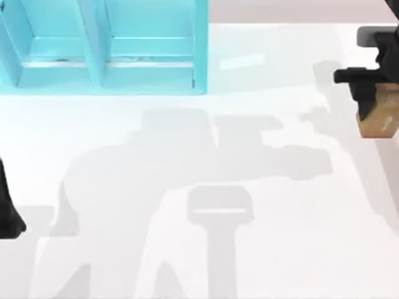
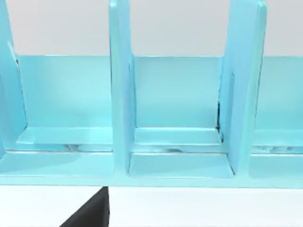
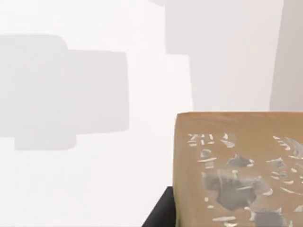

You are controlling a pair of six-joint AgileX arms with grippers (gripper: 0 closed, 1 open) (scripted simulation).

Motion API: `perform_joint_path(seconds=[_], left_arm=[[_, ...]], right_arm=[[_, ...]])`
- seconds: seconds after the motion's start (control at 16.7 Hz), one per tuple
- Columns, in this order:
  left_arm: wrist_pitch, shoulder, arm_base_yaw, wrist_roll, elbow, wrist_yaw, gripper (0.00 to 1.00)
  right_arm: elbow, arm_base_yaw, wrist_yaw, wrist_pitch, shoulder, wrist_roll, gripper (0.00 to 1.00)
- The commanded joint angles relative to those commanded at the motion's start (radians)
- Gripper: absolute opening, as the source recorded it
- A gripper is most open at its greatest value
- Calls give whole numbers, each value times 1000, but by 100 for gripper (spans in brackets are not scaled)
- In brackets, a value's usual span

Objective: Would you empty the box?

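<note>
- Brown block (image 3: 239, 170) is seen closest, held in right gripper (image 1: 368, 93) jaws at the bench's (image 1: 187, 187) right edge.
- Blue box (image 1: 106, 47) is placed far left; visible compartments are bare.
- Left arm (image 1: 7, 212) is parked at left edge; jaw state cannot be told.

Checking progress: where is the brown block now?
The brown block is at the table's right edge in the top view, at the right gripper, far from the blue box.
</note>
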Motion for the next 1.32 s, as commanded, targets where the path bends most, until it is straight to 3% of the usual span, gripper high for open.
perform_joint_path(seconds=[0.3, 1.26, 1.32], left_arm=[[0, 0, 0, 0, 0, 0, 100], [0, 0, 0, 0, 0, 0, 100], [0, 0, 0, 0, 0, 0, 100]], right_arm=[[94, 191, 4, 46, 145, 193, 0], [-26, 199, 4, 205, 185, 201, 0], [-26, 199, 4, 205, 185, 201, 8]])
